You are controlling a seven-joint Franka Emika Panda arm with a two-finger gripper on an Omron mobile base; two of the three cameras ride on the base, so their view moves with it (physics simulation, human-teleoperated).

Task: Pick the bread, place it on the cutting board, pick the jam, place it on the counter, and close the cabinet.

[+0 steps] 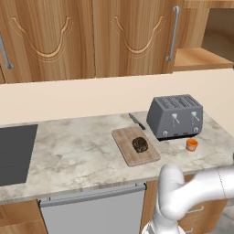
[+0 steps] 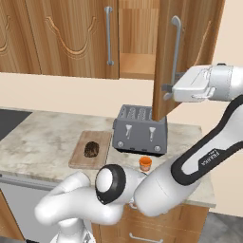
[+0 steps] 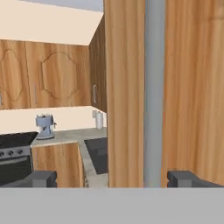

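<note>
A pale cream wall (image 1: 91, 98) runs as a band across the middle of the left base view, between the wooden fronts above and the worktop below. At the left edge of that view a dark sink's drainboard sits flush in the stone. Along the bottom, a grey dishwasher front (image 1: 93, 212) with a long bar handle stands between wooden base cabinets (image 1: 20, 219). In the hand view, a range (image 3: 15, 159) with knobs shows at lower left, a small blue coffee machine (image 3: 44, 126) stands in the far corner, and a dark sink (image 3: 98, 153) lies near the centre. The light is even and soft, with faint shadows.
</note>
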